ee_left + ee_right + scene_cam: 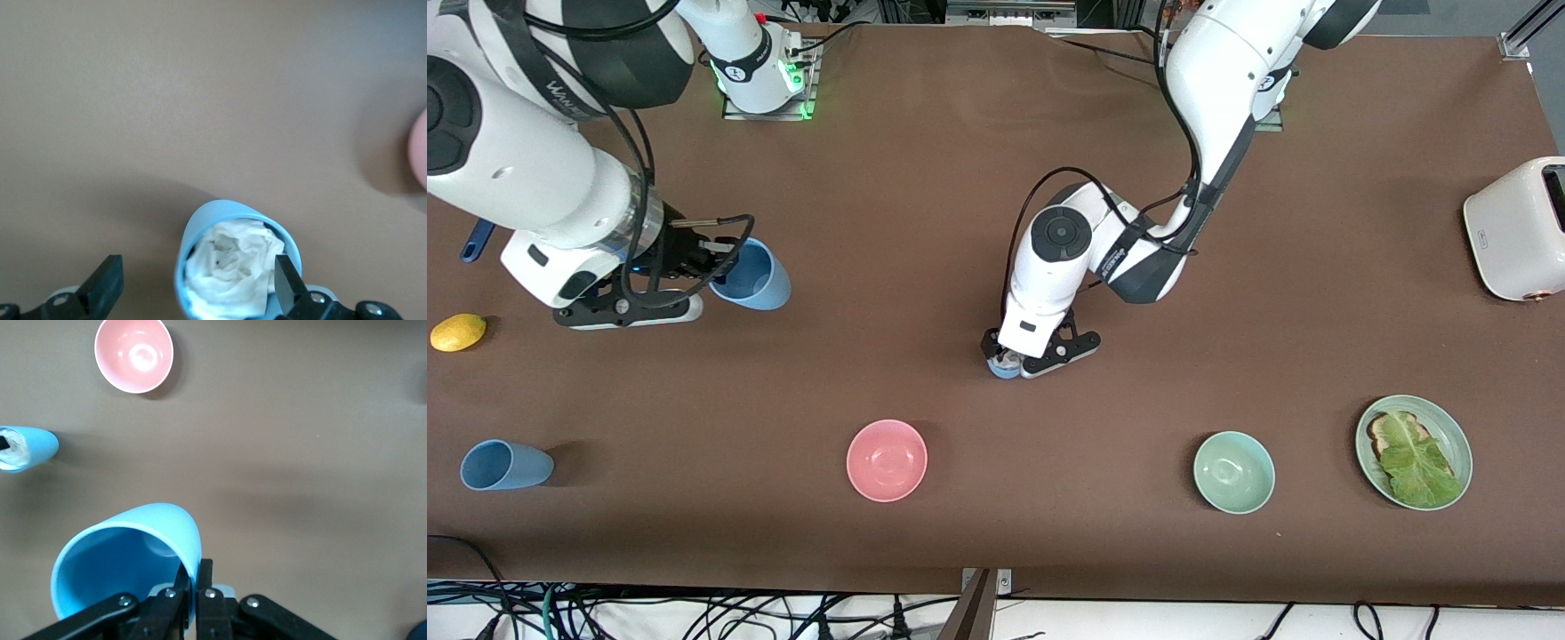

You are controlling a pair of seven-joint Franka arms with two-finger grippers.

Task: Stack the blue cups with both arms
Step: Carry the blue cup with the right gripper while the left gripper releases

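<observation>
A light-blue cup (1003, 367) (233, 267) stuffed with white paper stands upright mid-table. My left gripper (1014, 363) (197, 277) is open just above it: one finger (288, 283) lies over its rim, the other (107, 285) stands well apart beside it. My right gripper (713, 264) (197, 577) is shut on the rim of a second, empty blue cup (754, 276) (127, 557), held tilted on its side above the table toward the right arm's end. A third blue cup (505, 465) stands upright near the front edge at that end.
Along the front stand a pink bowl (887, 460) (133, 353), a mint-green bowl (1233, 471) and a green plate (1458, 440) with toast and lettuce. A lemon (458, 332) and a dark-blue handle (476, 242) lie by the right arm. A white toaster (1516, 227) sits at the left arm's end.
</observation>
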